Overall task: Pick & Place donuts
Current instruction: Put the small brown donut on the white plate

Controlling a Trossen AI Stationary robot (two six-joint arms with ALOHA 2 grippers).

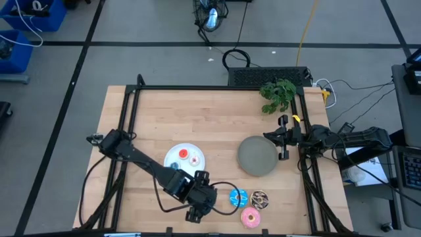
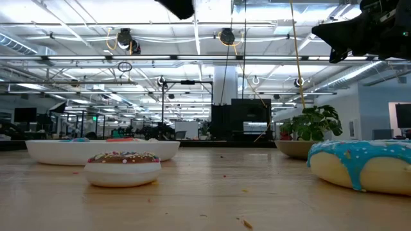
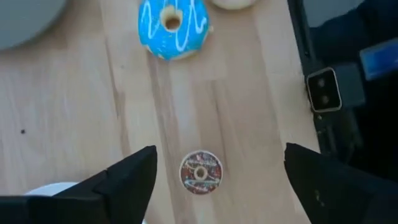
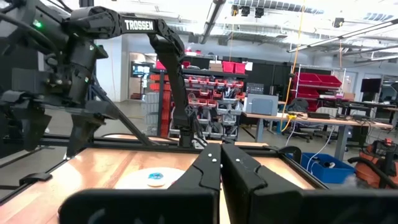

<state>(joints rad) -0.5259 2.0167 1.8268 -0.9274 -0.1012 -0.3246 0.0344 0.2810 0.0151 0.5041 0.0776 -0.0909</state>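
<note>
Donuts: tiny brown one (image 3: 201, 173) on the wood below the spread left gripper (image 3: 214, 180); blue (image 1: 237, 197), sprinkled (image 1: 259, 198), pink (image 1: 250, 216) beside.
White plate (image 1: 172, 157): tiny donuts inside.
Right gripper (image 4: 220, 163): clenched, empty, by grey plate (image 1: 256, 156).

In the high view the left pincer (image 1: 199, 196) covers the tiny brown donut (image 3: 201, 172) beneath it, so that donut shows only in the left wrist and low views. On the white plate (image 1: 175, 153) the tiny donuts are red, pale pink and blue. In the low view the large blue donut (image 2: 366, 165) is cut by the right edge. The left wrist view crops the grey plate (image 3: 25, 22) at its corner, and a pale donut (image 3: 233, 3) at the top edge.
</note>
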